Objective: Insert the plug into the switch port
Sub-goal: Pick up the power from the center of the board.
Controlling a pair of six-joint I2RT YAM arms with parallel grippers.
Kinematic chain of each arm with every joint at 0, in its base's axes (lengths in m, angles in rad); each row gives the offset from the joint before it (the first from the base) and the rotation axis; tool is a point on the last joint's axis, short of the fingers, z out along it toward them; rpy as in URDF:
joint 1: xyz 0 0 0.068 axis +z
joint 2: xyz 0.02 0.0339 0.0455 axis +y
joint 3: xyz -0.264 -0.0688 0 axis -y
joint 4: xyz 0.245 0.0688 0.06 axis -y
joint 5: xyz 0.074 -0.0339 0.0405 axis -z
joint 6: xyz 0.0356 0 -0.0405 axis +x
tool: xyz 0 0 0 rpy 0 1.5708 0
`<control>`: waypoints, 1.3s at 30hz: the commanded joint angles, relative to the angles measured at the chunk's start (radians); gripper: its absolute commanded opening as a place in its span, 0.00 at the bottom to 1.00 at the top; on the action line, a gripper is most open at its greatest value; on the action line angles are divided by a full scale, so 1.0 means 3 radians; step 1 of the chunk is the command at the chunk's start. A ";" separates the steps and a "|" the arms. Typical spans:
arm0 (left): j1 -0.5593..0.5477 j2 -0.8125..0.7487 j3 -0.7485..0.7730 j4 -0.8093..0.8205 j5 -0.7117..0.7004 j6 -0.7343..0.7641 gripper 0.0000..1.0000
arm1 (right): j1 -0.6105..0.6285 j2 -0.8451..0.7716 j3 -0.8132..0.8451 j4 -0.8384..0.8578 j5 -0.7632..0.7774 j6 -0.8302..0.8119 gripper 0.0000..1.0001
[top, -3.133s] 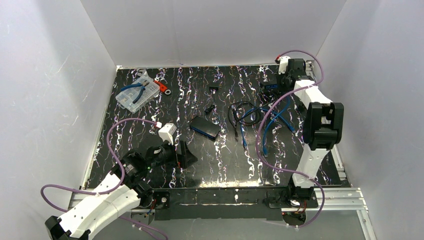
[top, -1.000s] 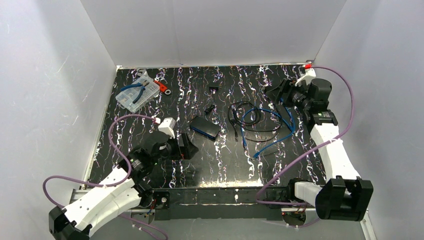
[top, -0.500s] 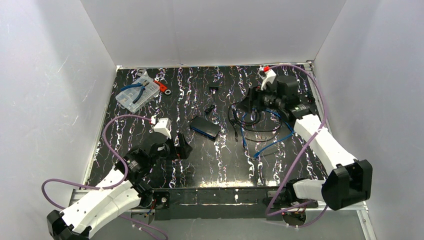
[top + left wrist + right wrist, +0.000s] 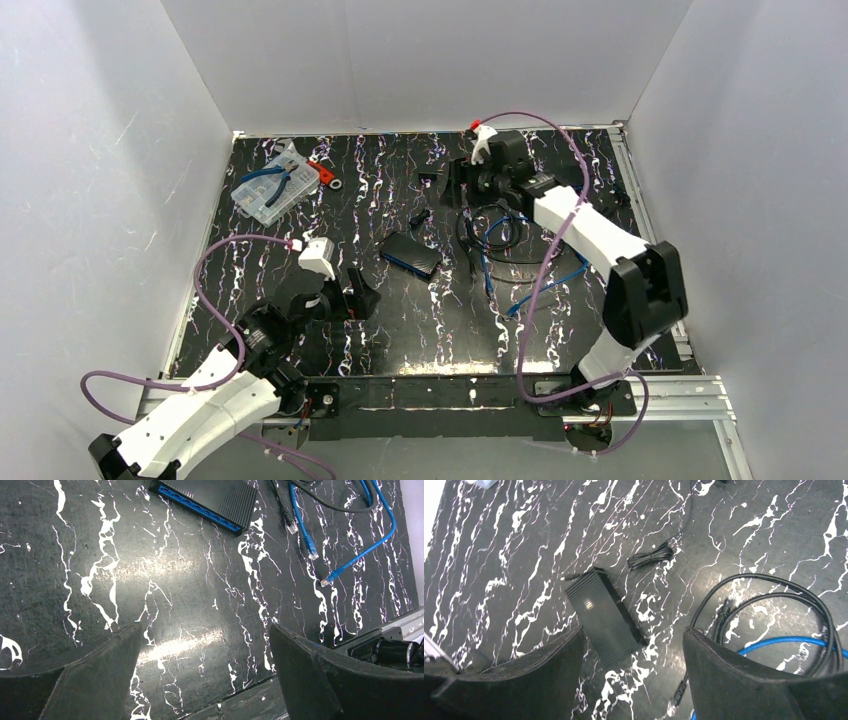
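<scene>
Now: your left gripper (image 4: 357,297) gapes wide, empty, just short of the network switch (image 4: 410,254). Your right gripper (image 4: 457,186) hangs spread above the coiled cables (image 4: 500,235), holding nothing. The blue cable plug (image 4: 511,311) lies loose, apart from the switch.

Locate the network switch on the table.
In the top view the switch lies mid-table, just left of the coiled cables and beyond the left pincer.

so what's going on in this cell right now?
Nothing plugged in yet. The switch lies mid-table with no cable in it; the blue cable and its plug lie loose to its right. The right gripper hovers open over the far side, near the black cable, empty. The left gripper hangs open near the front, also empty.
</scene>
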 commanded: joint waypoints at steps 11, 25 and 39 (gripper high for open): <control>-0.0007 0.0002 0.0001 -0.0112 -0.0142 0.0044 0.98 | 0.0321 0.1226 0.1017 -0.0079 0.0712 0.0564 0.78; -0.0007 0.0018 0.0035 -0.0126 -0.0135 0.0029 0.98 | 0.0429 0.1871 0.1499 -0.0281 0.0860 0.1019 0.79; -0.0009 0.0001 0.0041 -0.0143 -0.0131 0.0022 1.00 | 0.0473 0.2166 0.1728 -0.0485 0.0853 0.1422 0.80</control>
